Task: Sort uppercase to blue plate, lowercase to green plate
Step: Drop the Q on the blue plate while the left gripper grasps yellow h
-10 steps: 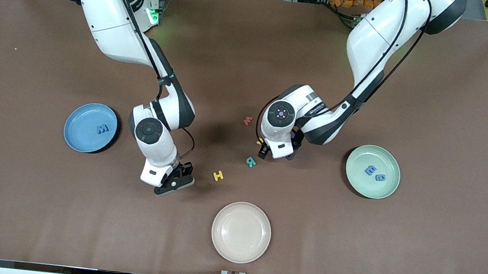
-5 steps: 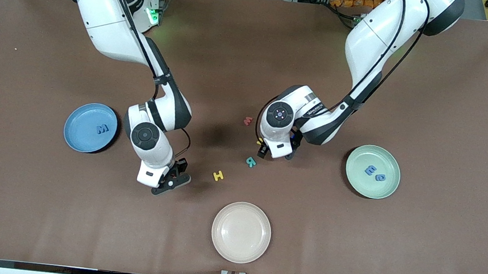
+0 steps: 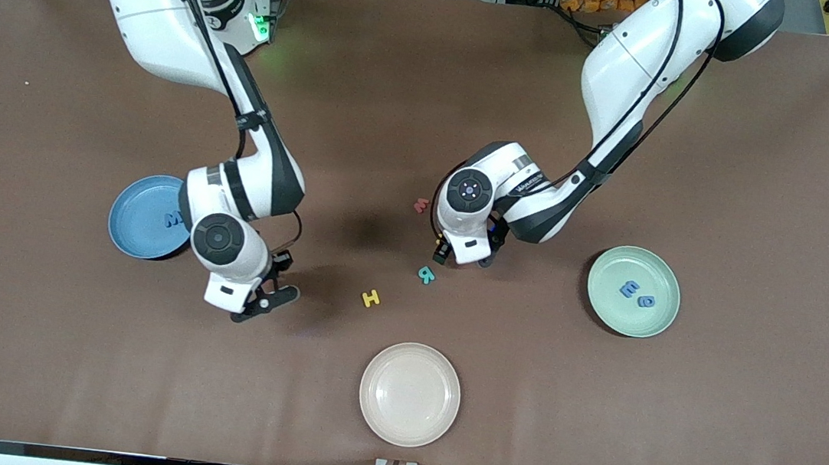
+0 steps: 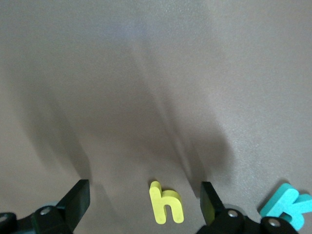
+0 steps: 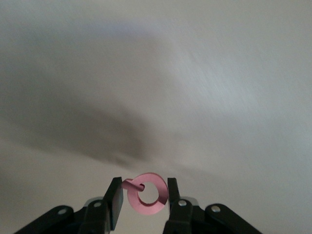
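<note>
While the brown table takes up nearly everything you see, the three plates stand out on it: the blue plate toward the right arm's end, the green plate toward the left arm's end, and a cream plate nearest the front camera, between the two. A blue M lies in the blue plate, partly covered by the right arm's wrist, and two blue lowercase letters lie side by side in the green plate.

Up in the air just beside the blue plate, the right gripper has its fingers pinched on a pinkish-red Q, one finger at each side of the ring.

Lower over the middle of the table, the left gripper hangs with its fingers spread wide and nothing in them; the yellow h lies on the table directly between them. A teal R lies just beside that gripper, nearer the camera, a yellow H nearer the camera than the R, and a red m farther from the camera, close to the left arm's wrist.
</note>
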